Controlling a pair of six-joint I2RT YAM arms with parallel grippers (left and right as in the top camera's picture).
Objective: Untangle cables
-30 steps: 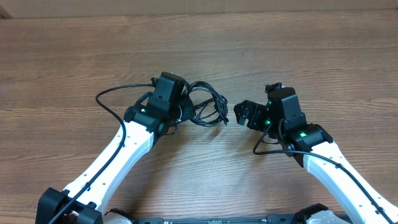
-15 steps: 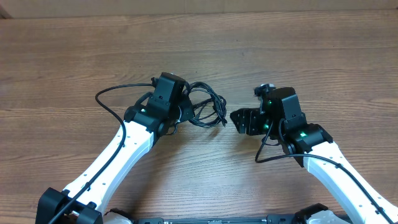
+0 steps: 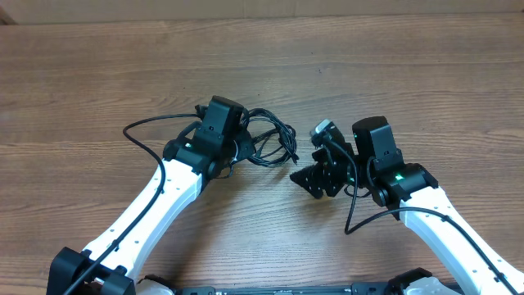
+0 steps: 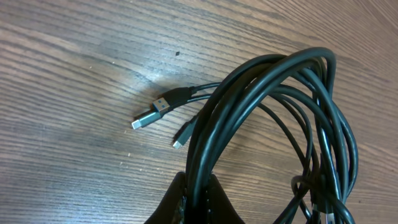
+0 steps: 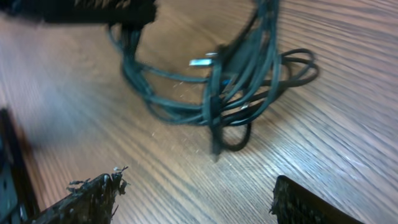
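Cables (image 4: 242, 84): one tangled bundle

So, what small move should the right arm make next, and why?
Probably ease the right gripper forward to the cables and close on one loose loop. Its jaws stand open and empty, short of them, while the left gripper is shut on the cables, so a second hold seems needed to pull strands apart.
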